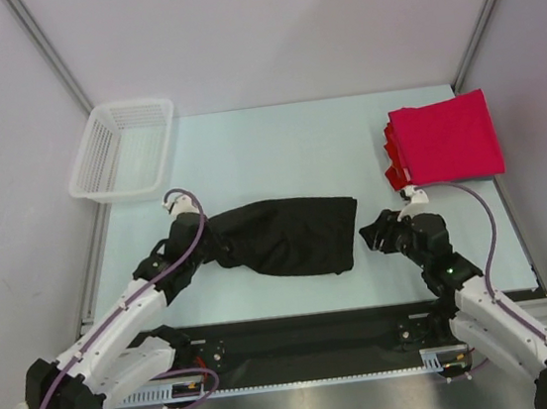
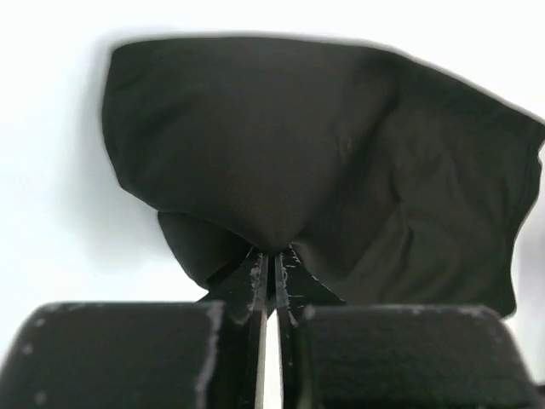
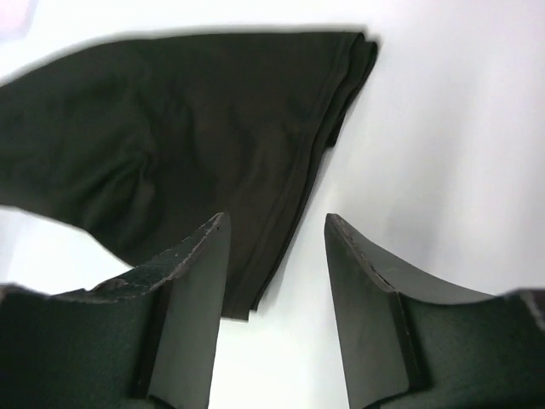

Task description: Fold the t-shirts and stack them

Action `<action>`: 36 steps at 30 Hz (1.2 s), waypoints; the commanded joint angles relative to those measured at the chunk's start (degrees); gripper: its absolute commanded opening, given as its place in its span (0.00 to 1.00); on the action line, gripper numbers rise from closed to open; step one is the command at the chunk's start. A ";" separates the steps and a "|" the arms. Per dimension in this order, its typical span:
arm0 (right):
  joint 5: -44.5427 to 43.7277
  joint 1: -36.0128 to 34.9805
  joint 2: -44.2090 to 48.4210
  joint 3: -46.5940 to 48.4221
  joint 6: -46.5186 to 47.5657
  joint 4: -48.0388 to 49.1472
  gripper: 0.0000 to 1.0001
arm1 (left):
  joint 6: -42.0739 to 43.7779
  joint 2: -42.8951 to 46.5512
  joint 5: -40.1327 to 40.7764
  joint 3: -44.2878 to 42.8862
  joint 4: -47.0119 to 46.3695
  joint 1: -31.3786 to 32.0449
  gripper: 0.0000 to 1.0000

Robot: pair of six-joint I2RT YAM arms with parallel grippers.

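Left end effector [image 2: 271, 258] pinched tight on black t-shirt [image 1: 287, 235]; right end effector [image 3: 277, 226] parted at its other edge.
Left fingertips vanish under cloth from above; red t-shirts [image 1: 445, 138] stacked far right on bench [image 1: 277, 154], count unclear; white basket [image 1: 101, 181] far left.

The black t-shirt [image 1: 287, 236] at the middle of the worktop [image 1: 276, 144] is plain, one dark tone all over. At two o'clock lie the red t-shirts [image 1: 445, 138], plain and bright. The worktop is pale blue-green. The basket [image 1: 122, 148] at ten o'clock is white mesh. The arms [image 1: 488, 310] are white with black joints and purple cables [image 1: 495, 227]. The left end effector [image 2: 271, 256] and right end effector [image 3: 277, 226] are black, with edges scuffed pale.
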State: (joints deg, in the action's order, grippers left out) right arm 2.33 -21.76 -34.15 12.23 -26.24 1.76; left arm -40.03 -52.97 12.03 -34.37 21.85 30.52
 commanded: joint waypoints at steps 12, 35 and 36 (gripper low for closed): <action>-1.97 -1.19 -25.16 14.30 -4.00 4.49 0.48 | 2.59 8.67 5.63 7.72 -4.61 0.06 0.42; -10.24 0.40 -58.57 32.07 -5.93 7.64 0.45 | 5.31 18.43 9.68 18.46 -20.52 -0.03 0.98; -10.06 0.40 -59.10 32.07 -6.02 7.82 0.45 | 5.40 18.43 9.42 18.46 -20.61 -0.03 0.98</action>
State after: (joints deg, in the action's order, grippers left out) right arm -7.88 -21.15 -92.31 43.38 -32.05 5.30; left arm -35.90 -35.22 23.14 -16.43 6.59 30.52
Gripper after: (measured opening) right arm 0.455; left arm 0.984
